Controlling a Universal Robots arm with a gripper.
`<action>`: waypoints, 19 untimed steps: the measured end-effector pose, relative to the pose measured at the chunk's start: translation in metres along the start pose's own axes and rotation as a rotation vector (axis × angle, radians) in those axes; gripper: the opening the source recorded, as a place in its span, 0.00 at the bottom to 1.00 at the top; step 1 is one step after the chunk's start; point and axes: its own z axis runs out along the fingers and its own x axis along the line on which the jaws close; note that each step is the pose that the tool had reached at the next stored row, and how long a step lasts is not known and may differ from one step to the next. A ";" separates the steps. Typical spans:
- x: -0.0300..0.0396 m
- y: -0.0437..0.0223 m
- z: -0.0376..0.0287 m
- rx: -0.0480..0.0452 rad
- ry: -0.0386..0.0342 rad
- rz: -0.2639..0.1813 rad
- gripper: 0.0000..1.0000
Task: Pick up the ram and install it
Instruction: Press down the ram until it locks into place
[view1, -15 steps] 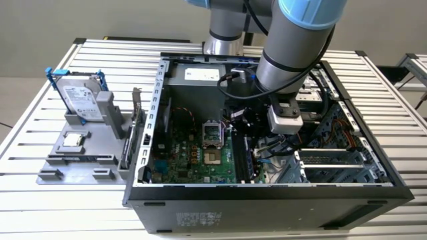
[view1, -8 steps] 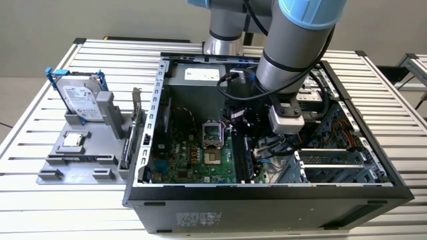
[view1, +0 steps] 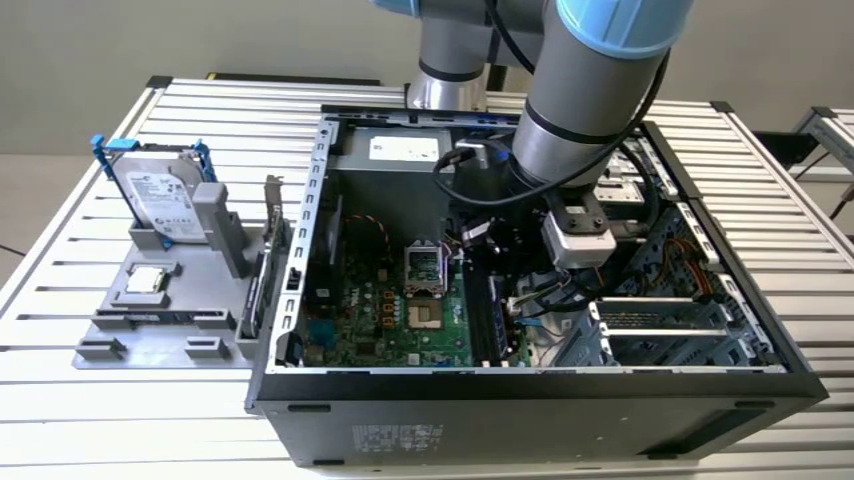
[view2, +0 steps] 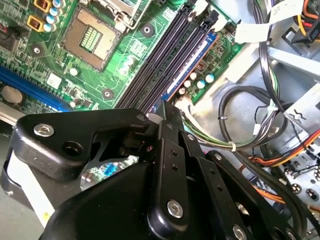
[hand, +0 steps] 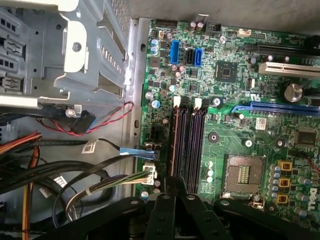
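Second wrist view: your tool (view2: 167, 106) sits at the near end of the black memory slots (view2: 165, 60). The ram (view2: 192, 65) looks like the bluish strip in the outermost slot, its long axis running away from the tool tip. The tool is closed. The cables (view2: 250, 130) crowd that side (little room); the CPU socket (view2: 92, 37) is well apart.

A counter (view1: 94, 400) of pale, ribbed metal slats spans the scene, lit evenly with soft shadows. Beyond its far edge lies a plain grey-beige wall (view1: 54, 60). At the exterior view's right edge, part of a second slatted counter (view1: 830, 130) stands apart.
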 end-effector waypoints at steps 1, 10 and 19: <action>0.0000 0.0000 0.0000 -0.0003 0.0002 -0.008 0.00; -0.0002 -0.0001 0.0000 -0.0024 0.0014 -0.062 0.00; -0.0004 -0.0001 0.0000 -0.0040 0.0022 -0.105 0.00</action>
